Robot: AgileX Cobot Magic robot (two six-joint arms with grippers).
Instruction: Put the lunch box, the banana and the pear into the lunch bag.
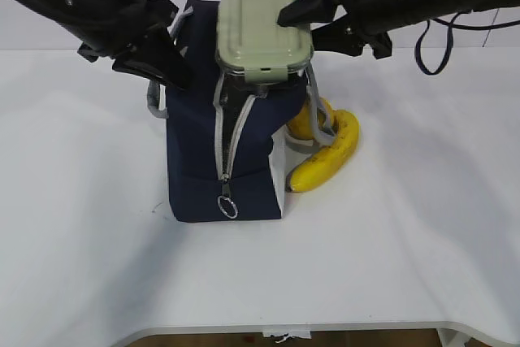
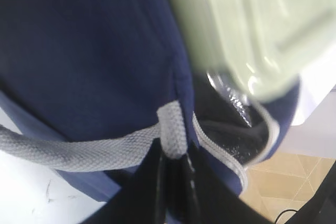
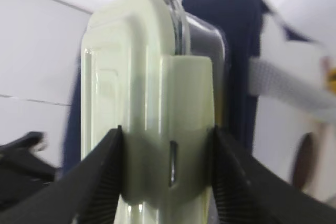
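The navy lunch bag [image 1: 203, 160] stands upright mid-table with its top open. My right gripper [image 1: 299, 26] is shut on the lunch box [image 1: 262, 34], which has a sage-green lid, and holds it tilted at the bag's open mouth. The right wrist view shows both fingers [image 3: 100, 182] clamped on the lunch box [image 3: 142, 77]. My left gripper [image 1: 175, 71] is shut on the bag's left top edge, by the grey handle [image 2: 79, 153]. In the left wrist view the gripper [image 2: 173, 166] pinches that rim. The banana [image 1: 329, 156] lies right of the bag. The pear [image 1: 302, 122] sits behind it, partly hidden.
The grey zipper's ring pull [image 1: 228, 205] hangs at the bag's front. A black cable [image 1: 435, 50] loops behind the right arm. The white table's front edge [image 1: 284, 329] is close below. Tan floor [image 2: 283, 177] shows past the bag in the left wrist view.
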